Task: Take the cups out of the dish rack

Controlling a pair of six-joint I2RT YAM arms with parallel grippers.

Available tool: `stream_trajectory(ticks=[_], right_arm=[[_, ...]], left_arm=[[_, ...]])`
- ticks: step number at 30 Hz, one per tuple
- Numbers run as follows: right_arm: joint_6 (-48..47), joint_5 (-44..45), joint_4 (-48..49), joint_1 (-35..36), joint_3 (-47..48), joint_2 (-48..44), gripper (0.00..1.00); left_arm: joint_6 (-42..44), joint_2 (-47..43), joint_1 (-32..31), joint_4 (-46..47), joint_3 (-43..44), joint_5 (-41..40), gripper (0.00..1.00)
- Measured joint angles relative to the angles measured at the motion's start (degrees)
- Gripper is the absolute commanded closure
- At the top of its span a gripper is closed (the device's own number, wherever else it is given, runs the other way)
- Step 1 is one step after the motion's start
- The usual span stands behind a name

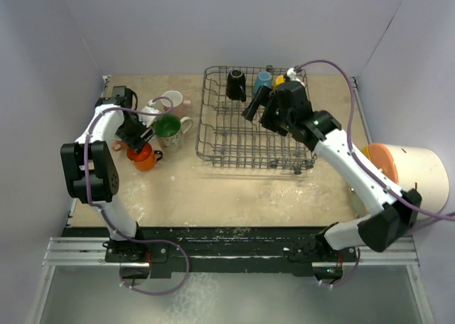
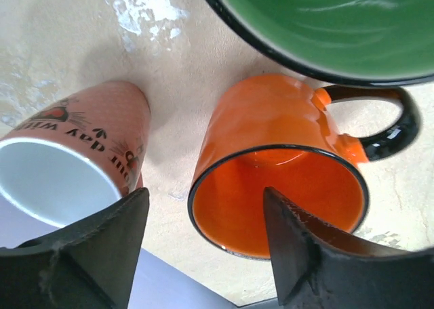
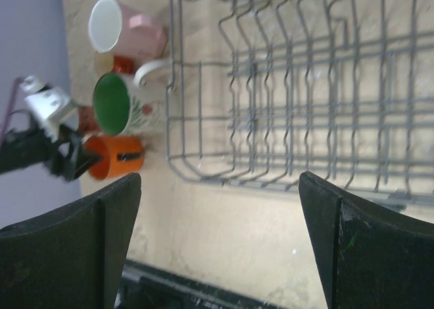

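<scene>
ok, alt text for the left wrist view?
The left gripper, its black fingers open, hangs over a glossy orange ceramic mug with black rim and handle, upright on the beige tabletop. A pink printed mug with a white inside sits to its left. A bigger green-lined mug fills the upper right.

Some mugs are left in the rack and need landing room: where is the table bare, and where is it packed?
Barest: the table strip between the near side of the dish rack and the base rail. Packed: the far-left cluster, where the orange mug, green-lined mug, pink mug and left gripper bunch together; only a slim gap separates it from the rack.
</scene>
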Motion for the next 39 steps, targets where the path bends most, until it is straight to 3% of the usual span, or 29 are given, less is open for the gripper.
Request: stream_trajectory(ticks=[1,2,3,8,14,16,21,27,39], right_arm=[[-1.27,0.87,-0.63,-0.44,2.51,2.43,0.00],[-2.27,1.53,-1.01,-0.81,4.31,4.35,0.00],[-3.48,2.08,-1.44,-1.40,6.58,6.86,0.00],[-9.40,4.55,-2.82,-4.15,16.57,18.21,0.01],[-17.20,6.40,-5.79,-6.32,39.17,38.05,0.04],[-18.69,6.43,-6.05,-6.99,42.80,42.75,0.05],[-22.34,5.20,-6.29,-8.63,44.44,49.99,0.07],[-26.56,2.01,-5.18,-9.55,54.27,60.19,0.10],[-29.88,-1.77,3.48,-10.16,55.30,67.47,0.25]], left_arm=[[-0.26,-0.37,0.00,-0.46,0.57,0.66,0.26],[-0.42,-0.85,0.00,-0.85,1.03,1.36,0.02],[-0.52,-1.64,0.00,-1.33,1.55,2.32,0.00],[-1.84,-7.93,0.00,-4.59,3.74,7.96,0.01],[-3.67,-13.38,0.00,-8.39,6.67,15.13,0.01],[-4.90,-14.64,0.00,-8.87,6.91,17.05,0.01],[-7.56,-15.69,0.00,-9.51,7.65,20.06,0.01],[-10.10,-15.69,0.00,-9.84,9.70,22.93,0.01],[-12.07,-13.57,0.00,-10.29,10.23,26.36,0.01]])
